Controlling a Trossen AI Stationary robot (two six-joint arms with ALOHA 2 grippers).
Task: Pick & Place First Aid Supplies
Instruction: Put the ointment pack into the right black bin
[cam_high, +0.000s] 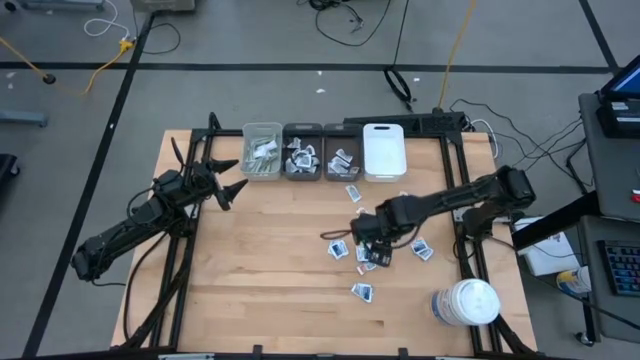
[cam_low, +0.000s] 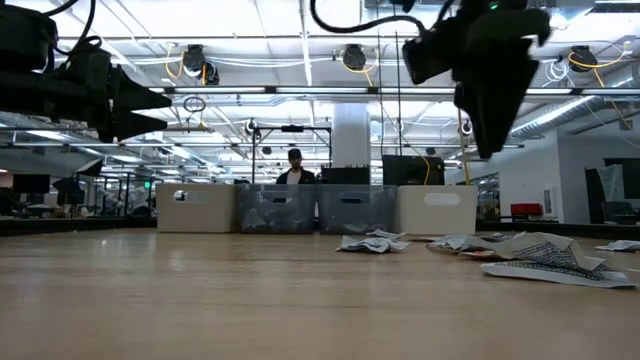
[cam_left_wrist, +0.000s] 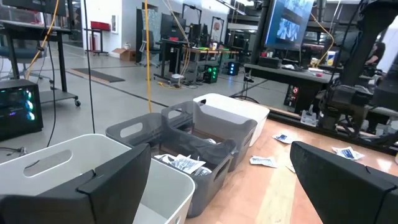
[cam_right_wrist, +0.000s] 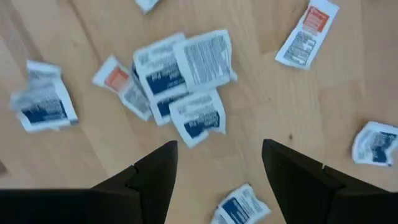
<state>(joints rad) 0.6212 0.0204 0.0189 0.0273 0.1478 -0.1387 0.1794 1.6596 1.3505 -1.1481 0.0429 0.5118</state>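
High view: sachets (cam_high: 366, 255) scattered flat on the bench (cam_high: 260, 260) right of centre, beneath the right gripper (cam_high: 367, 243). Four bins (cam_high: 304, 152) along the far edge, a white jar (cam_high: 466, 302) near the front right corner. Left gripper (cam_high: 225, 180) waiting near the bins, jaws wide, empty.

Low view: sachets (cam_low: 545, 262) lying thin, crinkled, surely light and limp; best pinched at a raised edge.

Right wrist view: overlapping cluster (cam_right_wrist: 180, 74) just ahead of parted, empty jaws; risk of lifting several together.
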